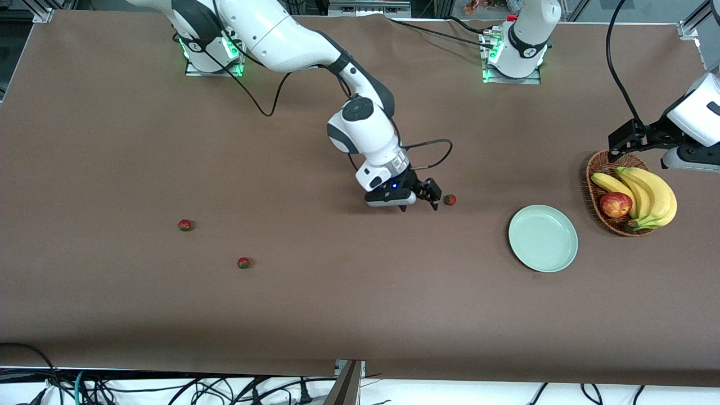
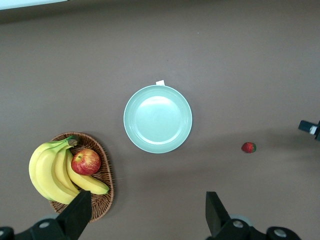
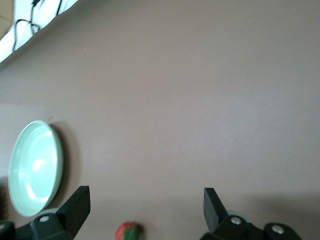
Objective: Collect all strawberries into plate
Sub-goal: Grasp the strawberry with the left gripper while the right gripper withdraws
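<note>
At frame center the right gripper [image 1: 421, 203], jaws wide and empty, sits beside 1 strawberry [image 1: 450, 199], while the left gripper [image 2: 145, 215], equally open, waits over the basket [image 1: 597, 185].

Apple [image 1: 615, 204] in basket [image 1: 595, 170] — beside plate [image 1: 543, 238].

brown woven wicker basket [image 1: 596, 174] at the left arm's end of the table | bunch of yellow bananas [image 1: 647, 194] in it | red-yellow apple [image 1: 615, 205] in it, touching the bananas | brown table cover [image 1: 169, 140] underneath
</note>
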